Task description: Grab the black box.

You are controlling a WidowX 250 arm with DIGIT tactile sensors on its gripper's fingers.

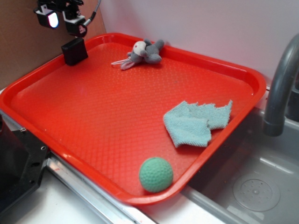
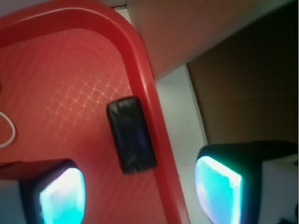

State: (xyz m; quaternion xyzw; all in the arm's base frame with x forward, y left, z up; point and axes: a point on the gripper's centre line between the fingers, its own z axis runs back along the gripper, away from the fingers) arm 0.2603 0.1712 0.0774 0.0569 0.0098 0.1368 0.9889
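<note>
Green ball [image 1: 156, 174] at near rim of red tray [image 1: 93, 121]. Black box [image 1: 74, 51] in tray's far-left corner, against the rim. Gripper [image 1: 61, 17] hangs above it, jaws spread apart, nothing held. Wrist view: box [image 2: 131, 134] lies below and between the two lit fingertips [image 2: 62, 196], untouched.

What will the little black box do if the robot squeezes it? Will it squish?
The small matte black rectangular box looks solid, so probably no squishing. Its flat sides suggest sliding, not rolling. Sitting against the red plastic tray's rim, it may jam there if pushed.
</note>
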